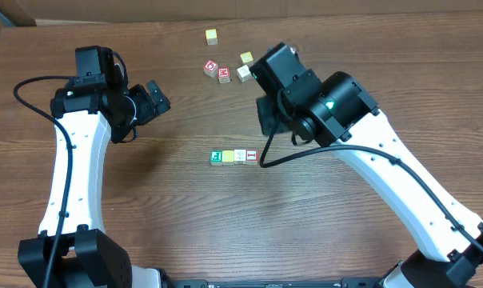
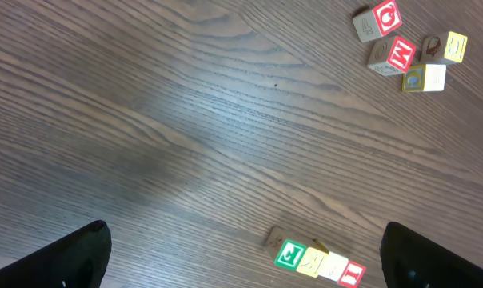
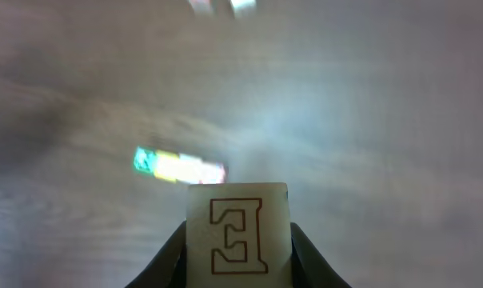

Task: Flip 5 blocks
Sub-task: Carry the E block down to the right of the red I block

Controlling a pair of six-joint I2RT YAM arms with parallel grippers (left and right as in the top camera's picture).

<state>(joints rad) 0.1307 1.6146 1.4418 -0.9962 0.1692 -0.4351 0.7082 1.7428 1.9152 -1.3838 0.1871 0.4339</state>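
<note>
Four blocks lie in a row mid-table: green point(image 1: 216, 157), yellow point(image 1: 228, 157), cream point(image 1: 240, 156) and a red-framed "I" point(image 1: 251, 156). The left wrist view shows the same row, from green point(image 2: 289, 254) to the "I" point(image 2: 352, 274). My right gripper point(image 3: 238, 268) is shut on a pale block with a red-outlined "E" point(image 3: 238, 236), held above the table behind the blurred row point(image 3: 180, 166). From overhead, the right gripper point(image 1: 267, 120) hides that block. My left gripper point(image 1: 156, 98) hangs open and empty left of the row, fingers point(image 2: 73, 256) spread wide.
Behind the row sits a cluster: red "Q" cube point(image 1: 210, 68), red "M" cube point(image 1: 224, 74), a yellowish cube point(image 1: 246, 58) and a whitish cube with blue point(image 2: 424, 78). A lone pale-yellow cube point(image 1: 212, 35) lies near the far edge. The right arm's cable point(image 1: 293, 152) droops beside the row.
</note>
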